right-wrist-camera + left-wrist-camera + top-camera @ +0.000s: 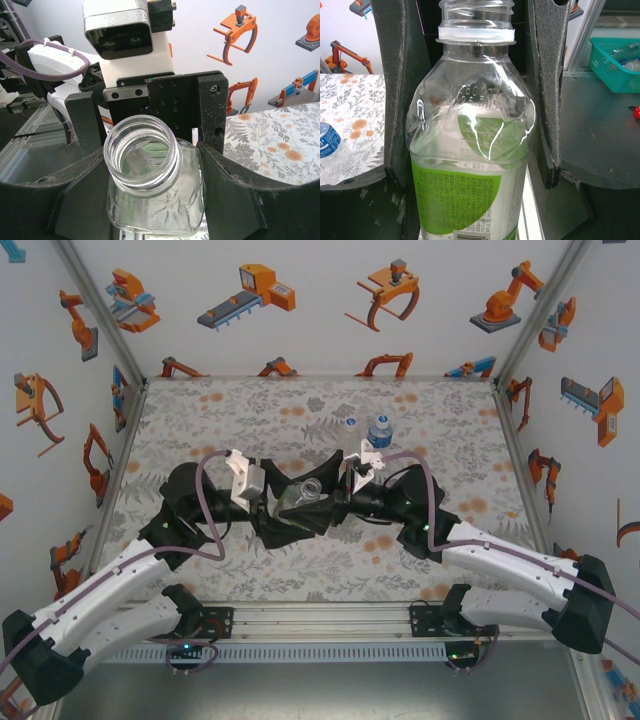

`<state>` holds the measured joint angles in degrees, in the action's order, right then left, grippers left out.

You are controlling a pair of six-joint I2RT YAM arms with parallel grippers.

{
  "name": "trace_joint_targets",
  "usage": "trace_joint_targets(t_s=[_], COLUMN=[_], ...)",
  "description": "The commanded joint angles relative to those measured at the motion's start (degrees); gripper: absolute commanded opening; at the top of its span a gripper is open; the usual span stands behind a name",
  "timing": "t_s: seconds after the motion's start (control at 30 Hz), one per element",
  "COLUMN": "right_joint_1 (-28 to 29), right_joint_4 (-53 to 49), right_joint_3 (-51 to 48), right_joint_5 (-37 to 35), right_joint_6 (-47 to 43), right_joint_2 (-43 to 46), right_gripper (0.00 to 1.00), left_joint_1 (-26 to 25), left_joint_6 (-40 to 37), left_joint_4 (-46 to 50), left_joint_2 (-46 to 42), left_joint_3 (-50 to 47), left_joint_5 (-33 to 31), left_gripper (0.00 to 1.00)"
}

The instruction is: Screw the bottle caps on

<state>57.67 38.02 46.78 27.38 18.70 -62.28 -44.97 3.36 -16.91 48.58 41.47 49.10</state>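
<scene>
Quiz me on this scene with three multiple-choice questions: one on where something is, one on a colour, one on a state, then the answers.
1. Where is the small clear plastic bottle with a blue label?
A. On the floral-patterned table, beyond the grippers
B. Between the left gripper's fingers
C. In a teal basket

2. What colour is the label on the clear plastic bottle that the left gripper holds?
A. Red
B. Green
C. Black

3. How is that held bottle's neck?
A. Capped
B. Open, no cap on it
C. Taped over

Answers:
1 A: the top view shows it on the table, past both grippers.
2 B: the left wrist view shows green print on it.
3 B: the right wrist view looks straight into its open mouth.
</scene>
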Motion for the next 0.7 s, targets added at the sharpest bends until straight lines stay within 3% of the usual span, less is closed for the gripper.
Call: trace_joint_targets(t_s=[0.0,0.13,0.33,0.53,0.67], right_joint_1=[0.3,0.7,1.1,1.8,2.1], right_joint_4=[2.7,2.7,2.3,0.0,-0.5], right_joint_3=[2.7,4.0,5.2,5.8,5.4], right_joint_5=[-1.7,-1.7,-1.3,-1.3,-1.7], right_joint_6=[0.2,0.2,-0.2,-1.7,-1.9], right_joint_2=[0.8,0.3,-0.4,-0.8,-0.7], right_gripper=[0.15,0.15,0.14,0.14,0.14], left_joint_1=[-0.5,-0.5,-0.5,-0.5,-0.5], left_joint_6=[-1.5,-3.2,-4.3,-4.0,-3.6], left_joint_4=[2.1,5.4,6.8,6.0,5.1], left_joint_2=[-1.1,-1.1,-1.2,-0.9,-1.5], left_joint_3=[1.1,1.8,2.2,2.6,2.6], left_joint_5=[2.2,2.1,1.2,1.3,1.3], left_gripper=[0.7,0.75,0.74,0.58,0.53])
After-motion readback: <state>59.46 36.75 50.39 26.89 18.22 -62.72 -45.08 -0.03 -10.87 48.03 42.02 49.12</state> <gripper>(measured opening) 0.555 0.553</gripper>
